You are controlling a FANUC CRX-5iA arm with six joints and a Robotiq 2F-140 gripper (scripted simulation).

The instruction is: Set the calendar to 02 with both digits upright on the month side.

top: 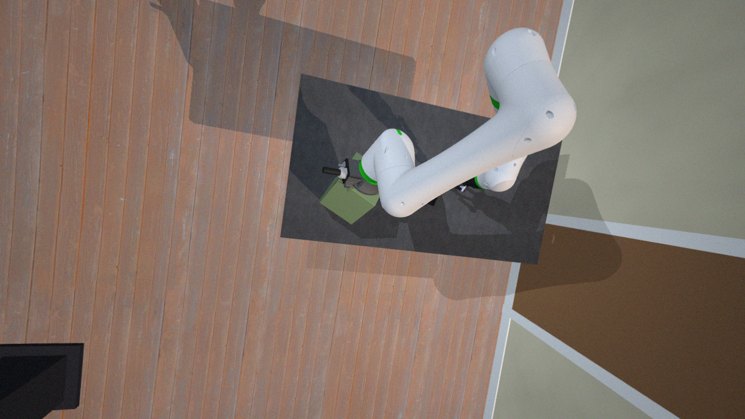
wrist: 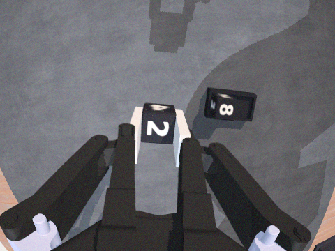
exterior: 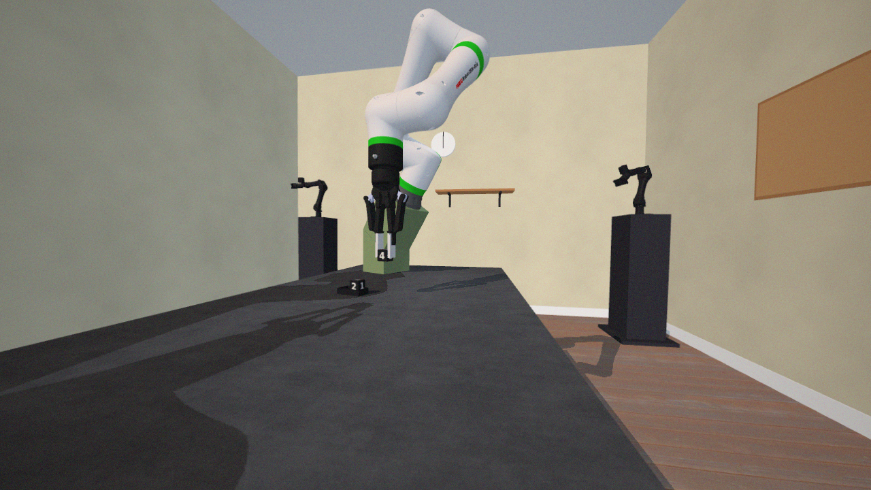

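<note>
One cube (exterior: 382, 255) (wrist: 158, 123) between gripper (exterior: 385, 246) (wrist: 158, 120) fingertips, another (exterior: 357, 285) (wrist: 227, 107) in tray (exterior: 343, 290) (wrist: 254, 106), tray on table (top: 322, 119) (exterior: 426, 378) (wrist: 87, 70).
</note>
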